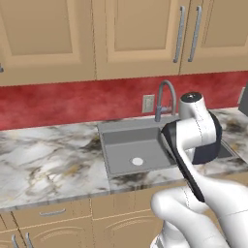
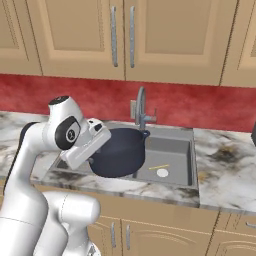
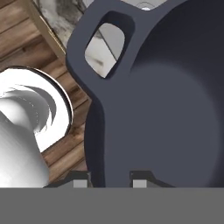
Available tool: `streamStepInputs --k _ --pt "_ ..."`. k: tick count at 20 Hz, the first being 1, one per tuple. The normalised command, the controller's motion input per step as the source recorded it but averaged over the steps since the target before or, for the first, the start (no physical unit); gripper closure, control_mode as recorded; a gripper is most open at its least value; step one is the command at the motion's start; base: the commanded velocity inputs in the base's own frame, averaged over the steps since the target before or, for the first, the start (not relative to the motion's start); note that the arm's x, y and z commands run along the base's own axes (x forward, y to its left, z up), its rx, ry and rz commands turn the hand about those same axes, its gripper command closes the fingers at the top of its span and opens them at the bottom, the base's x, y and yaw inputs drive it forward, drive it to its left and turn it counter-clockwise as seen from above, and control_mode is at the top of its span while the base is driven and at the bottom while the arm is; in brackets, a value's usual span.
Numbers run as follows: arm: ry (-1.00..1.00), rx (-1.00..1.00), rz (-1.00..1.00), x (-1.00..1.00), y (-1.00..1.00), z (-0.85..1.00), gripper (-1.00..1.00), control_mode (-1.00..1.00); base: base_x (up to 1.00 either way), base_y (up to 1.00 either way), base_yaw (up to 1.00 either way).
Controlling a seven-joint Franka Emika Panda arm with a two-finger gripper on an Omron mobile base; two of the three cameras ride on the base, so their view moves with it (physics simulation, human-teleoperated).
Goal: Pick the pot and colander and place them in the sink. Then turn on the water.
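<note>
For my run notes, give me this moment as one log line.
phase: carrying pot to sink | gripper: shut on pot rim by its handle | pot: tilted, over sink | faucet: no water seen

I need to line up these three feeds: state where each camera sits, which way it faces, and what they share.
Left base view: behind the arm's left, facing forward-down at the sink; arm lower right.
Right base view: behind its right, facing the pot over the sink; arm lower left.
Hand view: on the hand, along the gripper, shut on the pot's rim.
Shared: both base views show sink and faucet.
</note>
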Motion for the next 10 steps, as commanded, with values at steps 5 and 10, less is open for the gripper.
streamStepInputs --k 5,10 --pt "0.16 0.07 0.04 0.1 0.36 -0.21 1.0 -1.0 0.0 0.0 0.0" --pt "0.09 0.07 -0.09 0.63 0.96 -0.19 1.0 -1.0 0.0 0.0 0.0"
